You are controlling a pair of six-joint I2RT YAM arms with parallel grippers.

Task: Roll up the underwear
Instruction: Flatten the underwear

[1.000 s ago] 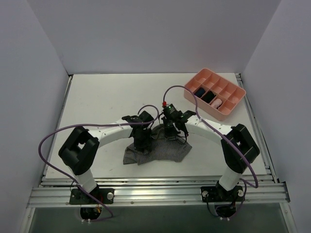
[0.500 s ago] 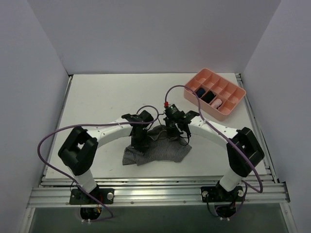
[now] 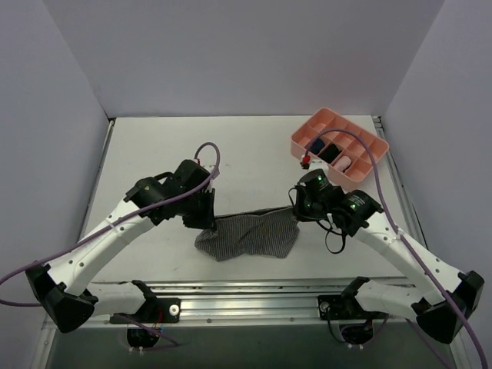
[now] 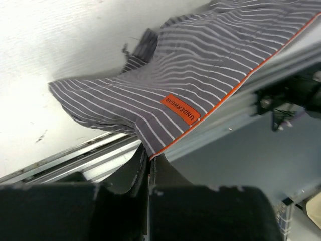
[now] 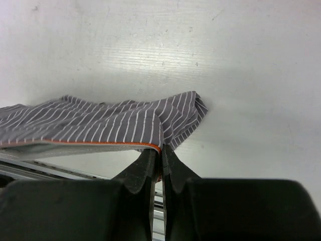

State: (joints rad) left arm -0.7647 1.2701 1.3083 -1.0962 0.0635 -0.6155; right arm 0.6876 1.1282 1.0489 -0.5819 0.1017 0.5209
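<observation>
The underwear (image 3: 250,234) is grey cloth with fine white stripes, pulled out wide between my two grippers above the near middle of the table. Its lower part hangs down to the table. My left gripper (image 3: 206,219) is shut on its left top corner. In the left wrist view the jaws (image 4: 149,159) pinch the orange-edged hem just below the orange tag (image 4: 179,109). My right gripper (image 3: 297,209) is shut on the right top corner. In the right wrist view it (image 5: 161,153) clamps the same orange hem of the underwear (image 5: 100,123).
A pink divided tray (image 3: 370,167) stands at the back right, close behind the right arm, with dark bundles (image 3: 330,154) and a pink one (image 3: 344,163) in it. The aluminium rail (image 3: 246,296) runs along the table's near edge. White walls close in three sides.
The left gripper has shut on the hem. Both arms have swung apart, left to the left and right to the right, stretching the bunched underwear wide.
</observation>
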